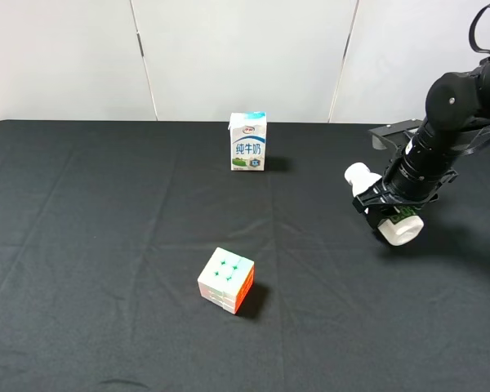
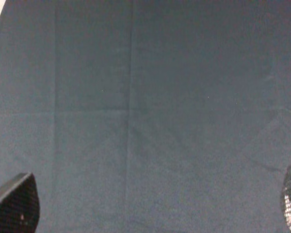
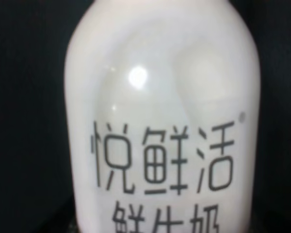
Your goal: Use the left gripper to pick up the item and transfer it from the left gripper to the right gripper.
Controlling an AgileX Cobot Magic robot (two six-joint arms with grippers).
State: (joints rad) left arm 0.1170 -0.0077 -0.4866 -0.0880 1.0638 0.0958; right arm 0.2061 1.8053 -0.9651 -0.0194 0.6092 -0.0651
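Note:
The white plastic bottle [image 1: 402, 230] lies tilted in my right gripper [image 1: 389, 204] at the right of the table, a little above the black cloth. Its white cap [image 1: 358, 176] points left and its base points toward the front. A bit of the green label shows by the jaws. The right gripper is shut on the bottle's middle. In the right wrist view the bottle [image 3: 160, 111] fills the frame, with black printed characters. My left gripper [image 2: 155, 200] is out of the exterior high view. In the left wrist view its black fingertips [image 2: 17, 201] stand wide apart over bare cloth, holding nothing.
A small milk carton [image 1: 248, 141] stands at the back middle of the black table [image 1: 82, 245]. A pastel puzzle cube [image 1: 226, 279] sits at the front middle. White wall panels stand behind the table.

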